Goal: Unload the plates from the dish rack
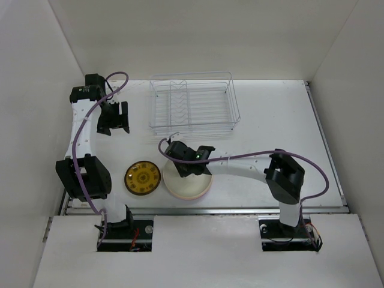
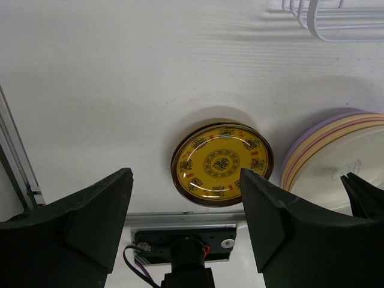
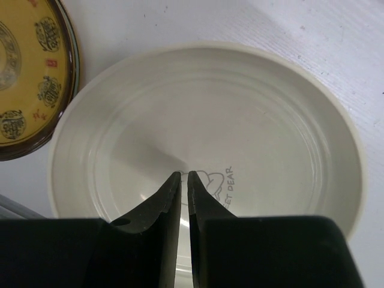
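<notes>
Nearly closed right fingers (image 3: 161, 207) hang centred over the cream plate (image 3: 270, 129).

Silver wire dish rack (image 1: 194, 103) with upright prongs standing at the far middle of the table (image 1: 270, 120), small amber-yellow plate (image 1: 142, 178) with a dark rim lying flat near the front edge, cream plate (image 1: 187, 188) face up just right of it, topping a stack, lavender and pink rims showing beneath

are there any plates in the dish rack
No, the dish rack holds only its bare wires and prongs in the top view, with no plate in it.
</notes>
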Available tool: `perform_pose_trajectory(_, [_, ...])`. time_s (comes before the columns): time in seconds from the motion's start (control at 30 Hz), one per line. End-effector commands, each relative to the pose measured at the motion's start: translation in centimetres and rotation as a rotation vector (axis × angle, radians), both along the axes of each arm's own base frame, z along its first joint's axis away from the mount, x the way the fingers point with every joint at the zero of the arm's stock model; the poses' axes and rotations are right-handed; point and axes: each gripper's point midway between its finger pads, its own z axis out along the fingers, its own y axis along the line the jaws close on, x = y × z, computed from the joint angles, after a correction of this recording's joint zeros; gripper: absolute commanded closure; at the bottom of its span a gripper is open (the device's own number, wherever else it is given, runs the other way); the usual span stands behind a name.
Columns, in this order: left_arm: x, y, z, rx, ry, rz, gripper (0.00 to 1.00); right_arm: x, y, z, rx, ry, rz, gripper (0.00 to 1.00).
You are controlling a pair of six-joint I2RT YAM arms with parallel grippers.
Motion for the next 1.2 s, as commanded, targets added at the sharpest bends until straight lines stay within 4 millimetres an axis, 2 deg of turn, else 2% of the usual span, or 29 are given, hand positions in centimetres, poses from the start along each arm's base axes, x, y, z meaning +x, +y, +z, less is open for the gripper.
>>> perform_pose_trajectory(0.0, [-0.7,0.0,1.0,-0.002,-0.022,-0.004,0.31,0.1,-0.2,3.0,0.053,-0.049,-0.035,0.85])
perform_pose_trajectory(0.1, [-0.7,0.0,1.0,-0.002,-0.022,-0.004,0.31,0.1,-0.2,1.4,0.013,-0.031,-0.034,0.85])
perform_pose_trajectory(0.13, [-0.7,0.0,1.0,-0.002,-0.022,-0.004,0.31,0.2,0.0,1.7,0.021,-0.035,-0.034,0.85])
perform_pose_trajectory(0.23, [-0.9,0.0,0.9,-0.003,-0.013,-0.004,0.31,-0.1,0.2,0.5,0.004,-0.008,-0.023,0.85])
perform_pose_trajectory(0.37, [-0.9,0.0,0.9,-0.003,-0.013,-0.004,0.31,-0.4,-0.1,-1.8,-0.03,0.042,-0.015,0.85])
perform_pose_trajectory(0.53, [-0.9,0.0,0.9,0.0,-0.014,-0.012,0.31,-0.5,-0.4,-2.3,-0.047,0.05,-0.015,0.85])
perform_pose_trajectory(0.67, [-0.9,0.0,0.9,0.0,-0.014,-0.012,0.31,-0.3,-0.3,-1.0,-0.036,0.034,-0.021,0.85])
perform_pose_trajectory(0.73, [-0.9,0.0,0.9,0.0,-0.014,-0.012,0.31,0.0,-0.2,0.7,-0.01,0.012,-0.026,0.85])
perform_pose_trajectory(0.83, [-0.9,0.0,0.9,0.0,-0.014,-0.012,0.31,1.1,-0.3,4.8,0.037,-0.065,-0.059,0.85])
perform_pose_trajectory(0.87, [-0.9,0.0,0.9,0.0,-0.014,-0.012,0.31,1.8,-0.9,6.0,0.046,-0.089,-0.083,0.82])
perform_pose_trajectory(0.9, [-1.0,0.0,1.2,0.001,-0.023,-0.012,0.31,2.9,-2.2,8.3,0.063,-0.14,-0.144,0.78])
perform_pose_trajectory(0.93, [-1.1,0.2,1.5,0.016,-0.033,-0.008,0.31,3.7,-3.1,9.9,0.089,-0.172,-0.204,0.68])
perform_pose_trajectory(0.97, [-0.9,0.5,1.5,0.03,-0.042,0.007,0.31,4.4,-4.4,11.1,0.094,-0.206,-0.261,0.43])
perform_pose_trajectory(1.0, [-0.9,0.6,2.4,0.039,-0.077,0.022,0.31,6.0,-7.4,12.4,0.058,-0.269,-0.363,0.34])
perform_pose_trajectory(1.03, [-0.8,1.3,2.5,0.051,-0.094,0.048,0.31,6.4,-9.4,14.9,0.092,-0.31,-0.431,0.27])
perform_pose_trajectory(1.07, [-1.0,2.3,2.5,0.08,-0.098,0.087,0.31,6.9,-11.3,15.9,0.108,-0.334,-0.508,0.14])
perform_pose_trajectory(1.1, [-1.1,2.9,2.6,0.094,-0.111,0.128,0.31,7.4,-13.2,17.2,0.114,-0.368,-0.567,0.08])
perform_pose_trajectory(1.13, [-1.5,3.9,2.8,0.115,-0.126,0.17,0.31,8.0,-17.6,18.6,0.083,-0.431,-0.672,0.0])
perform_pose_trajectory(1.17, [-1.4,4.7,3.0,0.135,-0.142,0.202,0.31,8.2,-19.9,19.3,0.071,-0.464,-0.731,0.0])
